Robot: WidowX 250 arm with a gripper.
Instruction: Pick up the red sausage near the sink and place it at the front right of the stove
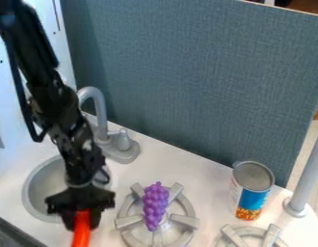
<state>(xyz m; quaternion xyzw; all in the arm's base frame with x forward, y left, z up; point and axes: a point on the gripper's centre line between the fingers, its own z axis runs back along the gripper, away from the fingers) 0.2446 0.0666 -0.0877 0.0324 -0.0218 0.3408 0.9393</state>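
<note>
red object [81,237] | held in claw [82,227] | extends past its tips

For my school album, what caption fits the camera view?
Black robot arm holding a red thing by the sink, purple grapes on a burner nearby.

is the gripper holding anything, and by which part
Yes, the black gripper holds an orange-red object near its upper end; the rest runs off the picture's bottom edge.

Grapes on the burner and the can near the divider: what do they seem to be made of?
The purple grapes look like smooth molded plastic, judging by their even color and soft shine, though rubber is possible. The can looks like metal, with a dull gray, rimmed top and a printed label, perhaps paper.
</note>
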